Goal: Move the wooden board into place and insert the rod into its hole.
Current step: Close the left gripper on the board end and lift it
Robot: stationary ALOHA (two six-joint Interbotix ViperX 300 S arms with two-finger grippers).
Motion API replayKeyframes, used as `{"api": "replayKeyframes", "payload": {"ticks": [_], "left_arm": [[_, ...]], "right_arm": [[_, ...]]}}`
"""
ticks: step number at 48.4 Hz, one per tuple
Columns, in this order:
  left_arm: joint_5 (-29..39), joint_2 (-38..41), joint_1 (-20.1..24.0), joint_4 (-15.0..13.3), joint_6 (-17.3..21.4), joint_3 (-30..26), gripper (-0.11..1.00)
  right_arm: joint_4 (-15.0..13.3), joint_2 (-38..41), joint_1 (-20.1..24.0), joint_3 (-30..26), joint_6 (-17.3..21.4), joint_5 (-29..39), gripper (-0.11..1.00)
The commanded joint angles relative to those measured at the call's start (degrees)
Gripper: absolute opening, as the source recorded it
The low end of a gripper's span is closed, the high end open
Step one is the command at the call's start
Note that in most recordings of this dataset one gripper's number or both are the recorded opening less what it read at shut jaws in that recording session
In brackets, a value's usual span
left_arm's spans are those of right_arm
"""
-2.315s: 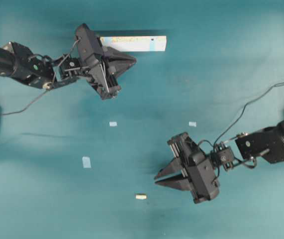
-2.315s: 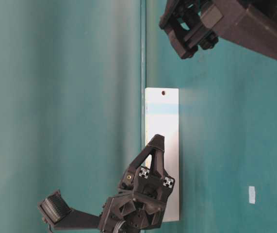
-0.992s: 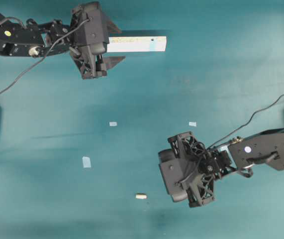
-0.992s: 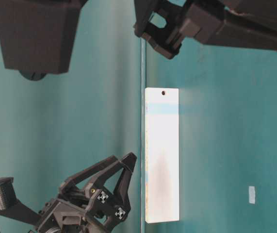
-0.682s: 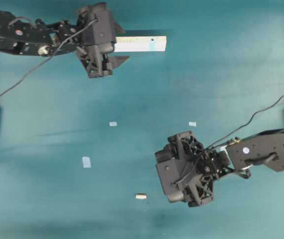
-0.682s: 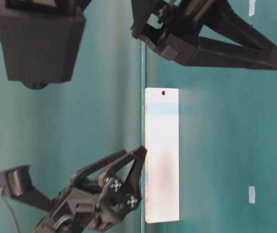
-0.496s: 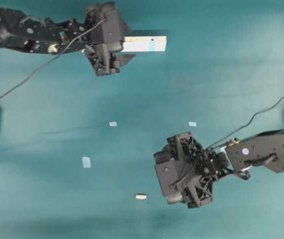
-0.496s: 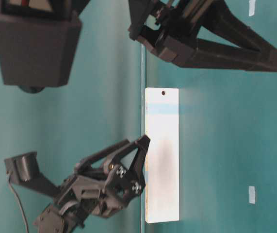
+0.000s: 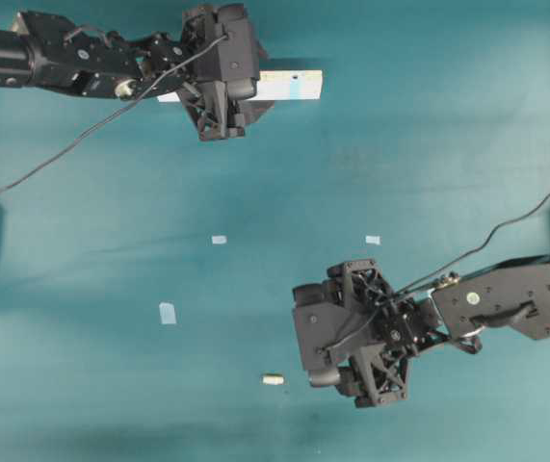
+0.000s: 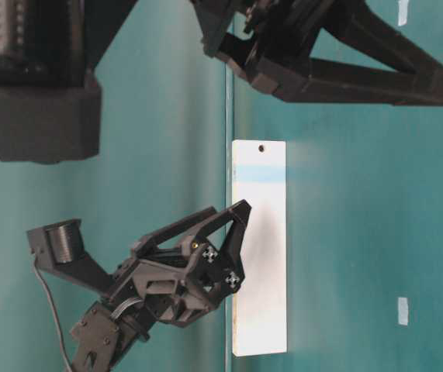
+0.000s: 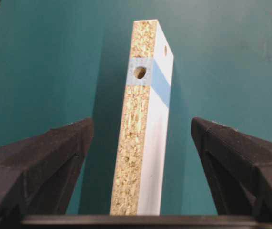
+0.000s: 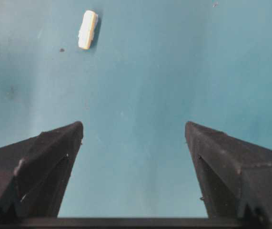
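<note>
The board (image 11: 143,138) is standing on its long edge at the far side of the bench (image 9: 429,154), between the wide-open, empty left gripper (image 11: 138,157), probably for grasping. The right gripper (image 12: 133,157), also wide and empty, is hovering near the rod (image 12: 87,29).

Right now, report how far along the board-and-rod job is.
Nothing is finished. The wooden board stands on edge between the open left gripper's fingers, ungripped, its hole empty. The rod lies loose on the table, ahead of the open right gripper. Gripping, placing and inserting all remain.
</note>
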Motion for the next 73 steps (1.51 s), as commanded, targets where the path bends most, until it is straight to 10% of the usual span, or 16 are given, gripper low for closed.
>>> {"api": "replayKeyframes", "payload": {"ticks": [1,59,73], "left_arm": [[-0.35,-0.35,0.26,0.0,0.0,-1.49,0.91],[-0.7,-0.7,3.43,0.0,0.53,5.1,0.89],[-0.7,-1.23,3.43,0.0,2.72,5.89,0.26]], "right_arm": [[-0.18,-0.53,0.44,-1.14,0.62,-0.18,0.94],[-0.18,1.32,2.2,-4.66,0.88,0.18,0.94],[-0.18,1.32,2.11,-5.01,0.88,0.18,0.94]]}}
